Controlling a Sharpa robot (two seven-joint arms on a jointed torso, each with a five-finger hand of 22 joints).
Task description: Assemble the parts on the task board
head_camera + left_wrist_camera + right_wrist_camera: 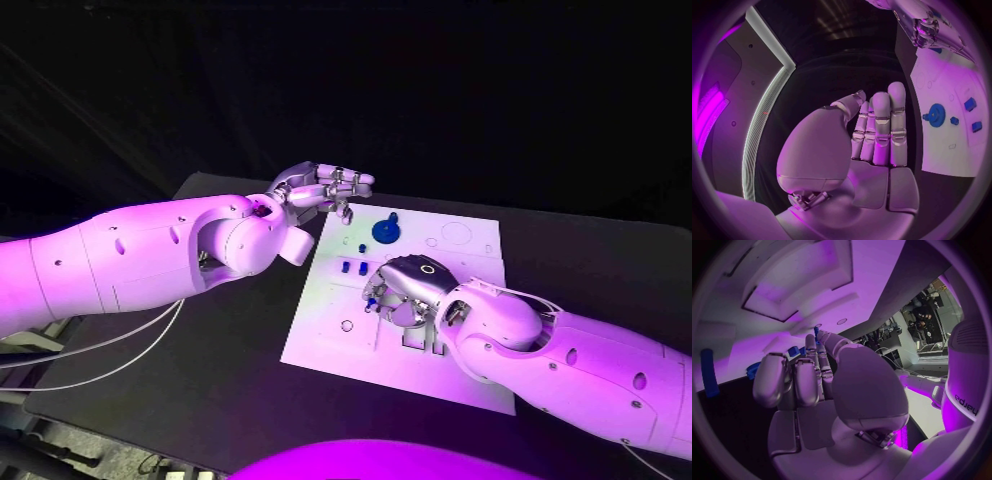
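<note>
R hand (408, 292) pinches blue part (371, 298) mid-board; L hand (323, 188) fingers apart off task board (378, 358) edge.

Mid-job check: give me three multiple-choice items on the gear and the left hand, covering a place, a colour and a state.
1. Where is the gear? A on the board's far part; B on the bare table; C on the floor.
2. Its colour? A red; B blue; C yellow.
3. The left hand? A holds nothing; B grips the gear; C presses the board.
A: the gear lies on the white board, toward its far edge. B: it is plainly blue. A: the left wrist view shows a bare palm.
</note>
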